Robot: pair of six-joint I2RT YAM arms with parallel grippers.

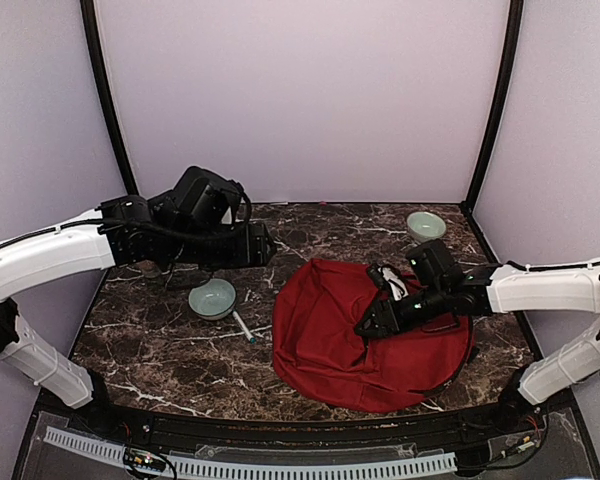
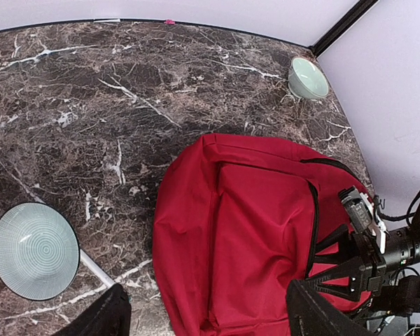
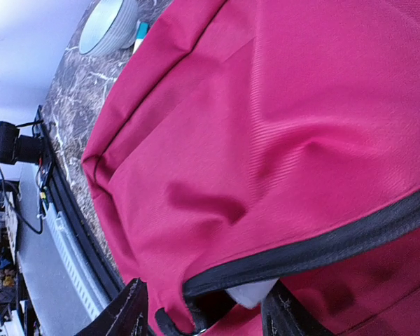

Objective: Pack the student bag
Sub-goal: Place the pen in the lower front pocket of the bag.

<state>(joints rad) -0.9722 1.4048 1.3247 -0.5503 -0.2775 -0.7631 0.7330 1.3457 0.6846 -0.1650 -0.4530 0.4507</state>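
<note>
- The right arm's black two-finger claw (image 3: 206, 315) stands with its jaws apart, clamped on nothing.
- Its fingertips (image 3: 126, 313) sit low over the large soft dark-red fabric backpack (image 1: 330, 340), one to each side of the bag's dark zipper band (image 3: 315, 248).
- A gap shows under that zipper band between the fingers, with something pale (image 3: 255, 294) in it; what it is cannot be told.
- Whether the fingertips press on the cloth or hang just above it cannot be told.
- The left arm's black claw (image 2: 210, 322) is spread wide and holds nothing; it hangs in the air above the dark veined marble table (image 1: 160, 340), touching no object.
- The backpack lies flat on the table, right of centre, under the right arm's wrist.
- A pale green ribbed ceramic bowl (image 1: 212, 297) stands left of the backpack, apart from it, with a thin white stick (image 1: 242, 325) lying just beside it.
- A second pale green bowl (image 1: 425, 225) stands near the far right corner.
</note>
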